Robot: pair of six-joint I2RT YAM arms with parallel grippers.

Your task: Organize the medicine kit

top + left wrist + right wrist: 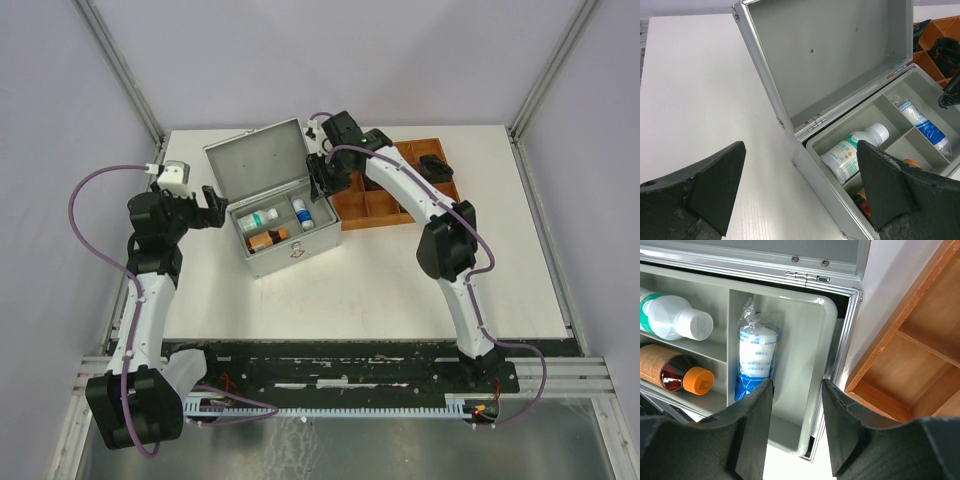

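Holding white bottle, amber bottle, wrapped roll; medicine kit open.

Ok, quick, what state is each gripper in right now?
Left gripper: open, holding nothing.
Right gripper: open over the medicine kit, holding nothing.

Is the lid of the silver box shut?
No, the lid of the medicine kit stands open, showing a white bottle inside.

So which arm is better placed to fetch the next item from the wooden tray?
Right. The right pincer hovers at the medicine kit's tray-side end, next to the wooden tray; the left pincer sits open beyond the kit's opposite end.
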